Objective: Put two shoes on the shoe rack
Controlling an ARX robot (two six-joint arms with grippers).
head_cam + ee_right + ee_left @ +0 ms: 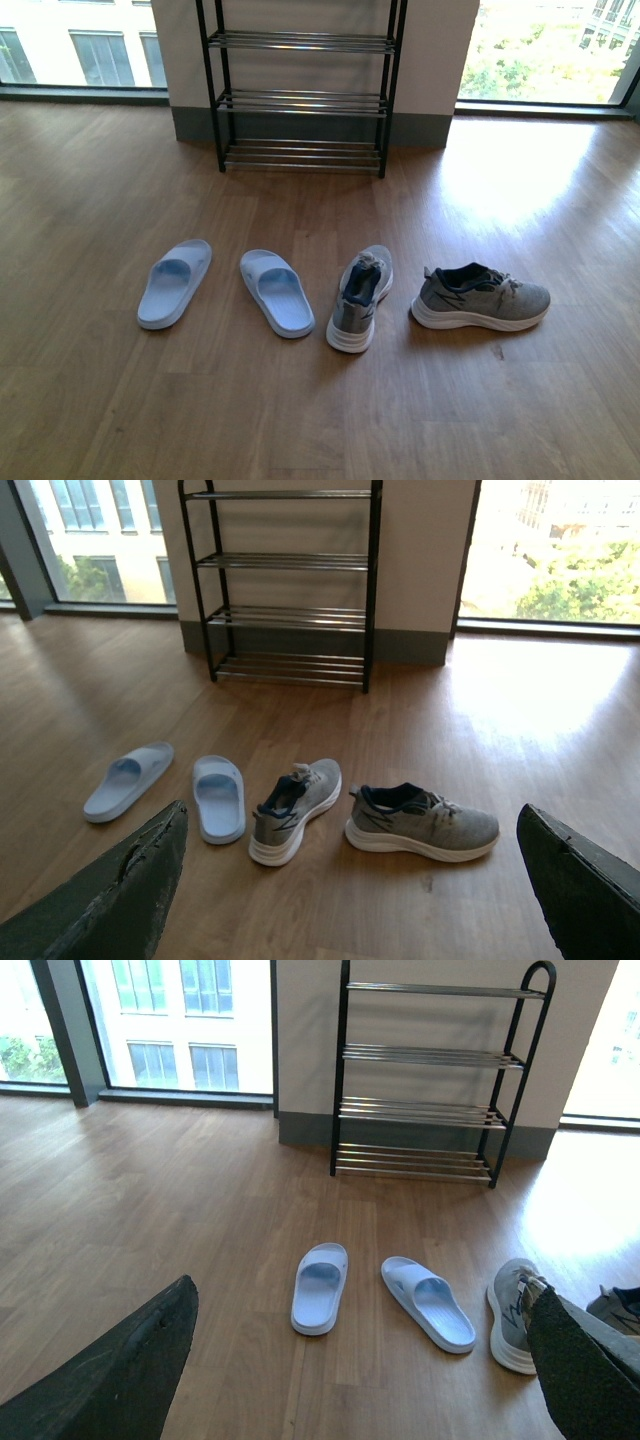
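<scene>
While the toe-forward sneaker (pixel 360 298) and the sideways sneaker (pixel 482 297), a grey pair, sit on the wooden floor (pixel 320 430), well apart from the shoe rack (pixel 300 98) and with no shoe yet on its chrome rods, the robot's left hand (pixel 362 1295) and right hand (pixel 352 813) hang over the scene with jaws spread wide and nothing between them. The toe-forward sneaker points at the rack; the sideways sneaker lies just beside it, toe turned to the robot's right, so a straight carry would likely set it across the shelf unless it is turned first. The inner slipper (pixel 277 292), pale blue, rests near the toe-forward sneaker, the outer slipper (pixel 175 283) further left, and a careless reach could nudge or seize one by mistake. The soft knit uppers may fold under a pinch, loose laces could snag on a post, and the slick, gapped rods could let a white sole slide or tip if released off level.
</scene>
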